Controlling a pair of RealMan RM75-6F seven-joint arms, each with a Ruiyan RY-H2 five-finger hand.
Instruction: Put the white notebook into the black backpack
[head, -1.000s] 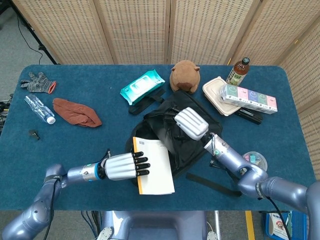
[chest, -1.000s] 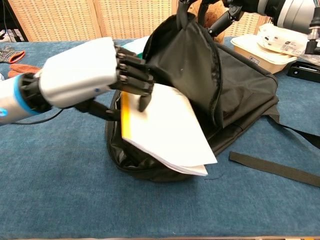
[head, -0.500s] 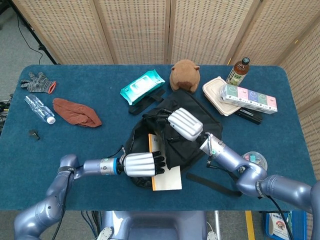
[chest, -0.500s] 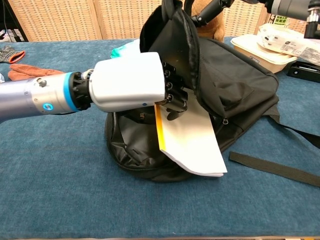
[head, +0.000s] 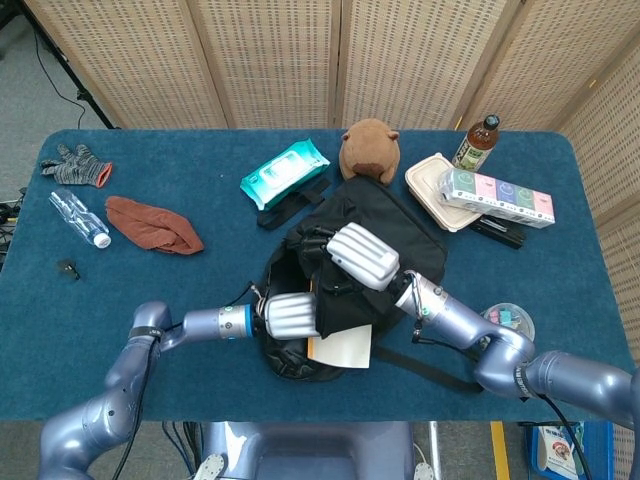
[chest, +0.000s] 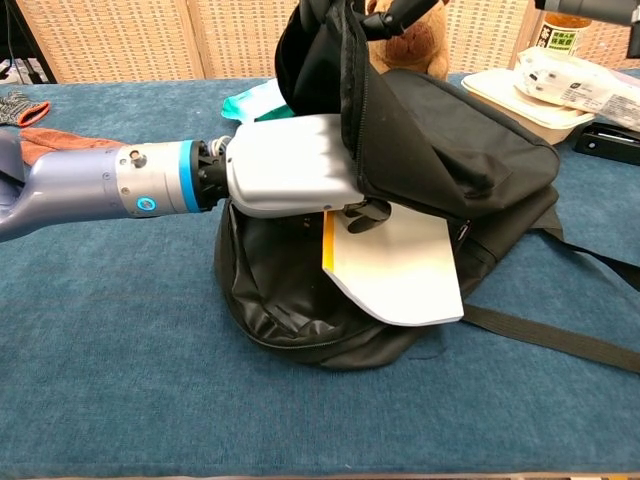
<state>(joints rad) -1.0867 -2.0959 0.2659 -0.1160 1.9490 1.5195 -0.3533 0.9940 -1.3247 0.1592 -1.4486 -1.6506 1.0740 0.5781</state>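
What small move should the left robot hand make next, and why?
Probably keep pushing the white notebook deeper into the black backpack: its lower part sticks out of the opening, while the right robot hand lifts the flap and the left robot hand grips it.

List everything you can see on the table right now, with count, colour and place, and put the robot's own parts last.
White notebook: 1, white with yellow spine, partly inside the bag's mouth.
Black backpack: 1, black, table centre, flap lifted.
Brown plush toy: 1, brown, behind the bag.
Wet-wipes pack: 1, teal, far centre-left.
Rust-red cloth: 1, left side.
Grey knit glove: 1, grey with red cuff, far left corner.
Clear plastic bottle: 1, lying at the left edge.
Dark drink bottle: 1, upright, far right.
Beige food container: 1, right side.
Pastel tissue multipack: 1, on the container.
Left hand: silver, holds the notebook inside the opening.
Right hand: silver, holds the flap up.
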